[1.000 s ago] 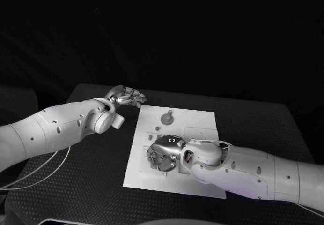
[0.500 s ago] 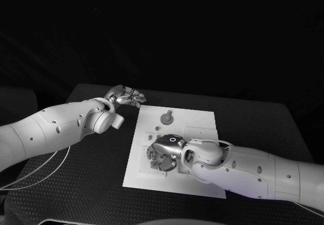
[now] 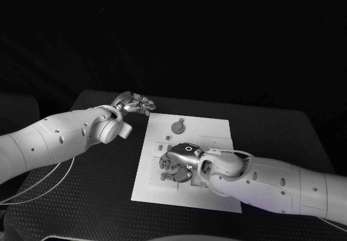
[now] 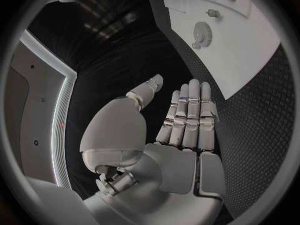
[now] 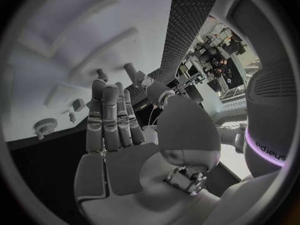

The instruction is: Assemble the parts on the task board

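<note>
Table [image 3: 289,130], black, textured mat, carries everything; task board [image 3: 206,193] lies mid-table, white plate, long axis running away from me toward the far edge.

Arms next. R arm reaches across the near half of the board; L arm stops off the board's far-left corner. So R is the nearer one for any work on the near cluster of parts; L is well apart from it.

Right hand [image 3: 177,163] hovers low over the near-left part of the board, palm down, fingers curled toward the surface. Right wrist view: fingers [image 5: 112,120] lie straight and close together, nothing between them, thumb apart. I read it as empty, fingers not closed on anything; whether the tips touch the board I cannot tell.

Left hand [image 3: 136,104] is over the mat just beside the board's far-left corner, fingers loosely bent in head view. Left wrist view shows them extended side by side, palm bare, holding nothing.

Parts, smallest. Round toothed part [image 3: 178,126] sits on the board's far half, between my two hands, nearer L. Small peg-like piece [image 3: 168,137] just beside it, toward me. Other parts lie under and round R hand, mostly hidden.

Judgement: next move is R's; exact target unclear.
</note>
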